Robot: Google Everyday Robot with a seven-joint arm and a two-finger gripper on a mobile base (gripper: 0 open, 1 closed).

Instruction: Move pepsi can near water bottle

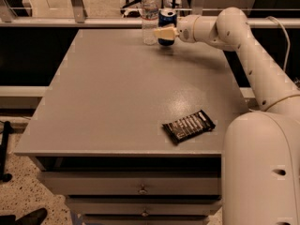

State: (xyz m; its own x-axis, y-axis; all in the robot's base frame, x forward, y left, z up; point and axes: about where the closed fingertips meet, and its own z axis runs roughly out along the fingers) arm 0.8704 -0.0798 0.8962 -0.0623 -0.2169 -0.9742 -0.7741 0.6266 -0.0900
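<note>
Reaching in from the right of the bottle (149, 18), the arm (253, 60) stretches almost level so that its wrist ends just beside the bottle, on the bottle's right. The table (117, 93) is the largest thing here, a grey top on drawers, and the bottle stands upright near its far edge, so most of the top lies in front of the bottle.

The wrapper (188, 125) lies flat well in front of the bottle and to its right, far from the work and unlikely to get in the way.

The can (168, 18) sits just right of the bottle, upright, close but not quite touching it, its silver top lower than the bottle's cap. That is already where the task wants it.

The gripper (163, 32) is at the can, right of the bottle, and is letting go of the can: one pale finger crosses the can's front at mid height, while the other is hidden behind it. The side-on release at the middle keeps the can upright and leaves the bottle untouched. Whether the can's base rests on the table or hangs just above it cannot be told.

What seems left is to draw back to the right, away from the bottle, so the light bottle is not knocked over.
</note>
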